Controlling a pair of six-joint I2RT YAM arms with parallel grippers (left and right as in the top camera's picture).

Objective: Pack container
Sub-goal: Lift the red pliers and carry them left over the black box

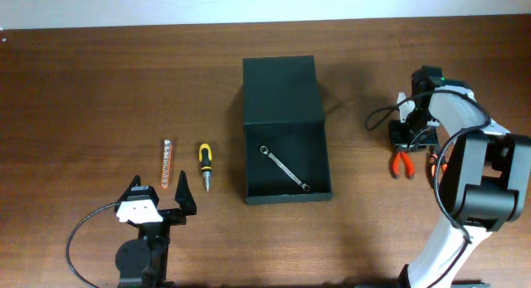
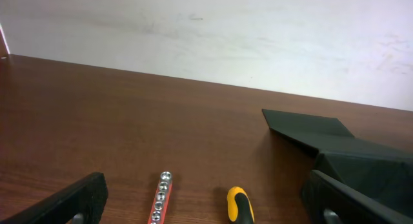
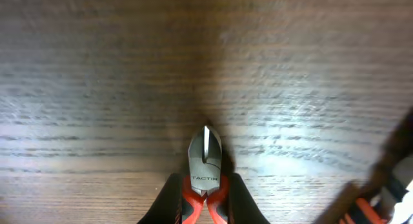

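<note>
- The container (image 1: 282, 93) sat open in the middle of the worktop (image 1: 83, 89), lid laid back, a wrench (image 1: 284, 169) inside
- The right gripper (image 3: 205, 204) had narrow jaws, pinching the red handles of pliers (image 3: 205, 161) right of the container
- The left gripper (image 1: 160, 192) had its jaws wide, near a screwdriver (image 1: 204, 165)

Container (image 1: 287, 197) was a large matte black rectangular box, open. Its hinged lid (image 1: 280, 90), flat and the same size as the box, was folded fully back and lay on the desk (image 1: 99, 89) on the far side. Box and lid formed one long black strip running far edge to near edge, roughly mid-desk and slightly right of centre, sides square to the desk edges. Walls were upright, the interior plain black. One silver wrench (image 1: 284, 168) lay diagonally on the floor. In the left wrist view the container (image 2: 361, 162) showed at the right, lid (image 2: 303, 127) flat behind it.
</note>
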